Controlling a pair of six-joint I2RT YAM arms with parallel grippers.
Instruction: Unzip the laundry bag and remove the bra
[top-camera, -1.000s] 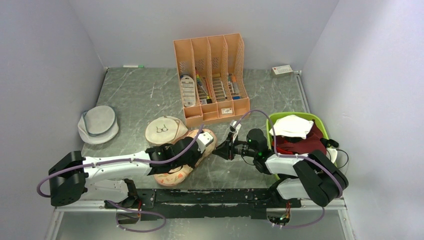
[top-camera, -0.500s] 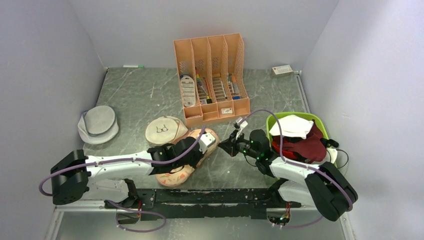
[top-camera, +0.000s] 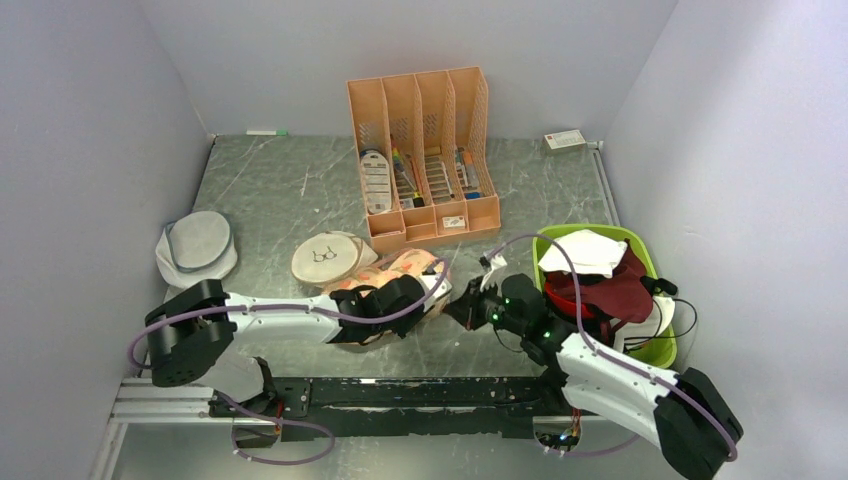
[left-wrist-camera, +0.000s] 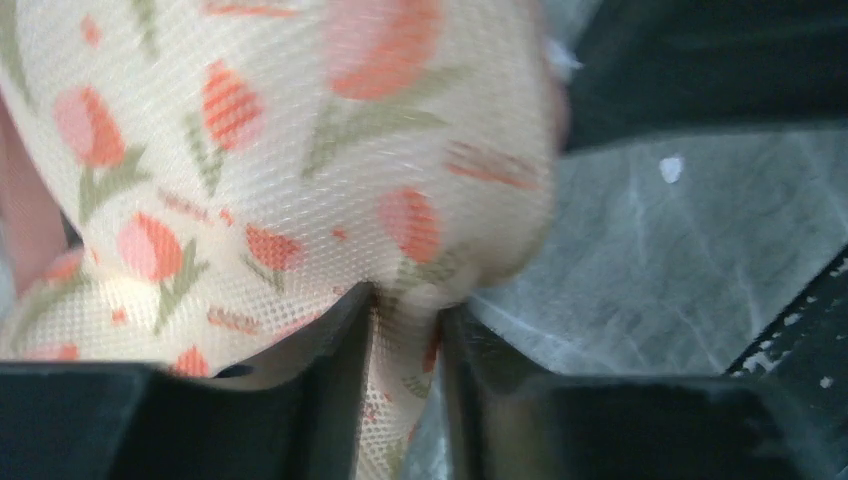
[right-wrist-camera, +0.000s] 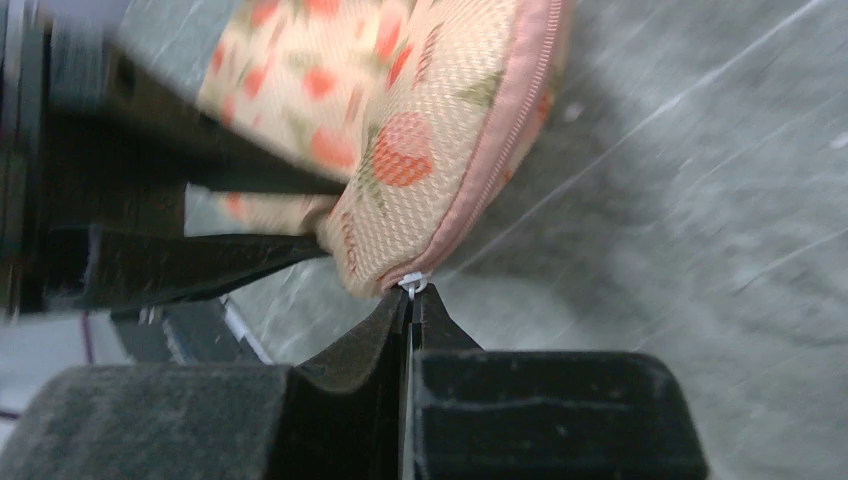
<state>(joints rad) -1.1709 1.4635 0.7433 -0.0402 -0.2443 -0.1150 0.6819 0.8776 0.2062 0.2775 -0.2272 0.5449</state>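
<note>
Laundry bag: moved off the counter's near edge, now closer to the front of the orange file rack. Left pincer: dropped a little lower. Right arm: stretched out long, elbow swung farther from the rack.

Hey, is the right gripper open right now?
No, the right gripper is shut, pinching the small white zipper pull on the laundry bag.

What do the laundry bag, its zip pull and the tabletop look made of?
The laundry bag: soft matte mesh fabric, fine grid weave, puckering where pinched. The zip pull: small, white, likely plastic; unsure. The table: grey, pale-veined, stone-look surface, faint sheen.
</note>
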